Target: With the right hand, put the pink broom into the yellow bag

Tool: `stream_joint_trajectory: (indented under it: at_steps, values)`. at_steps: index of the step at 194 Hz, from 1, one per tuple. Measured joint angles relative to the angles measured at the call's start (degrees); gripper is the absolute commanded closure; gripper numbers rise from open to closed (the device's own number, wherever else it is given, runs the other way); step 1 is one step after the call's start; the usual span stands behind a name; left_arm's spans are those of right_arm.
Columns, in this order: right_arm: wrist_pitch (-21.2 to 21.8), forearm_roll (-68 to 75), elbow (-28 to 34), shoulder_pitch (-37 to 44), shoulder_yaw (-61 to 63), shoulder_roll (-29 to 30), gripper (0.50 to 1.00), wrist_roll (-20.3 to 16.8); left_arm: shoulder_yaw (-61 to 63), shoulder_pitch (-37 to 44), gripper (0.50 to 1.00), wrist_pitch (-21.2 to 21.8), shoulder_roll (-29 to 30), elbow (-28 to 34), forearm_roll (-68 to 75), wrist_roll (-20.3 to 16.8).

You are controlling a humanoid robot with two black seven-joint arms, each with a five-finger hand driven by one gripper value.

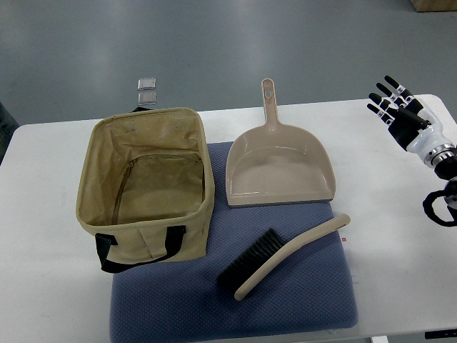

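Observation:
The pink-beige hand broom [285, 254] with black bristles lies slantwise on the blue mat [300, 300], its handle pointing up to the right. Left of it stands the open yellow fabric bag [146, 182] with black handles, nothing visible inside. My right hand [394, 107] hovers over the table's far right, well up and right of the broom, with fingers spread and holding nothing. The left arm does not show.
A pink-beige dustpan [278, 168] lies just behind the broom, its handle pointing away. The white table [389, 214] ends near the right hand. Two small clear items [146, 89] sit on the grey floor beyond the table.

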Motion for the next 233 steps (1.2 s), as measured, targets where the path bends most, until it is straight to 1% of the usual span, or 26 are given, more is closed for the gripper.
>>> stream_joint_trajectory:
  at_steps: [35,73,163,200,233]
  values:
    - [0.19,-0.06,0.11,0.02,-0.02,0.33,0.572,0.10,0.00,0.00,0.500,0.01,0.00,0.00,0.00,0.00]
    - [2.76,-0.06,0.13,0.03,0.09,-0.03,0.572,0.15,0.00,0.00,0.500,0.01,0.00,0.02,0.00,0.00]
    - [5.01,-0.25,0.27,1.53,-0.14,-0.89,0.572,-0.27,0.00,0.00,0.500,0.00,0.00,0.03,0.02,0.00]
    - [6.02,-0.72,0.36,1.57,-2.06,-2.94,0.574,0.02,0.00,0.00,0.500,0.00,0.00,0.02,0.02,0.00]
    - [8.45,-0.93,0.99,1.96,-7.51,-7.34,0.574,1.49,0.00,0.00,0.500,0.00,0.00,0.02,0.02,0.00]
